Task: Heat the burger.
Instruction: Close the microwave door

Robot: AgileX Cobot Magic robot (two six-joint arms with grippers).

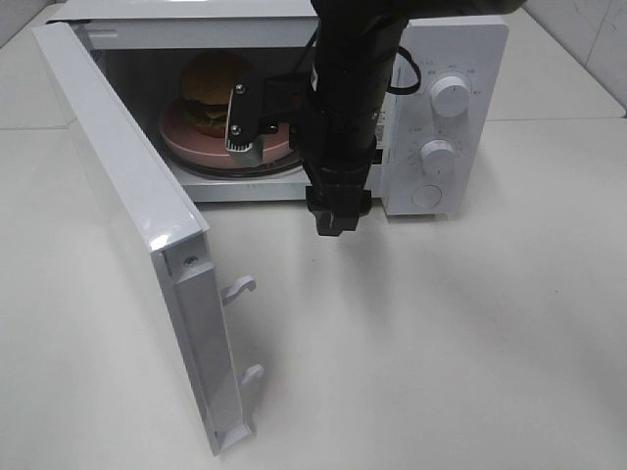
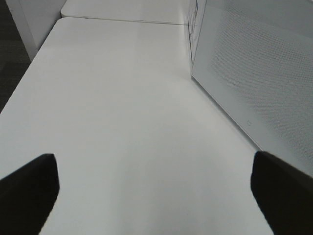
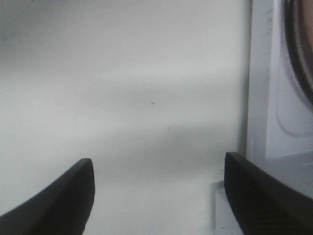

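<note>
The burger (image 1: 210, 90) sits on a pink plate (image 1: 184, 139) on the turntable inside the open white microwave (image 1: 460, 44). My right arm hangs in front of the microwave's opening and hides part of the plate. Its gripper (image 1: 338, 223) points down just above the table in front of the microwave, open and empty. In the right wrist view the gripper (image 3: 159, 196) has its fingers apart over bare table. My left gripper (image 2: 156, 196) is open and empty over the table beside the microwave door (image 2: 254, 73). It does not show in the exterior high view.
The microwave door (image 1: 118, 186) swings far out to the front left, with two latch hooks (image 1: 240, 287) on its edge. Two white knobs (image 1: 451, 93) are on the control panel at the right. A white table (image 1: 470, 343) extends in front and to the right.
</note>
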